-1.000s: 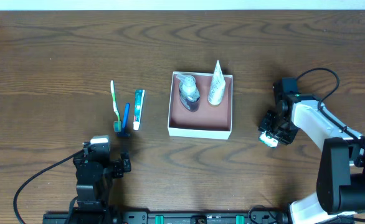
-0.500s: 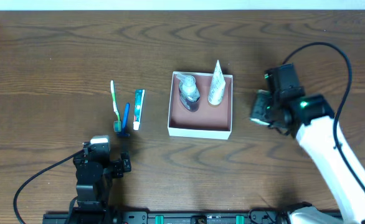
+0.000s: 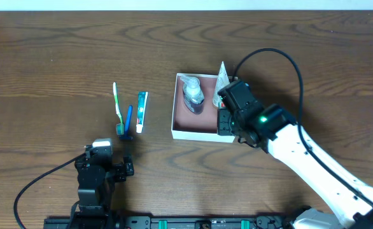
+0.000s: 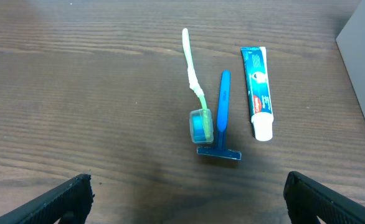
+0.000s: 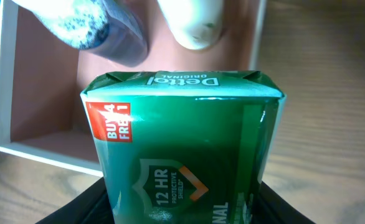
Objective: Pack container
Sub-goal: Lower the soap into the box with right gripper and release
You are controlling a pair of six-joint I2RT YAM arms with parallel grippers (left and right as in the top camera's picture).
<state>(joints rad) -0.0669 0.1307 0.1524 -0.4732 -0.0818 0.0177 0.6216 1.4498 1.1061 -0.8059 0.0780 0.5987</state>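
The container is a square white-walled box with a reddish-brown inside. It holds a clear bottle and a white tube. My right gripper is shut on a green soap box and holds it over the container's front right corner. My left gripper is open and empty, near the table's front. A green toothbrush, a blue razor and a toothpaste tube lie on the table left of the container.
The toothbrush, razor and toothpaste lie side by side between the left arm and the container. The right arm's cable loops above the table at right.
My right arm has swung left from the table's right side to the container's front right corner, carrying the green soap box. The left arm has not moved.
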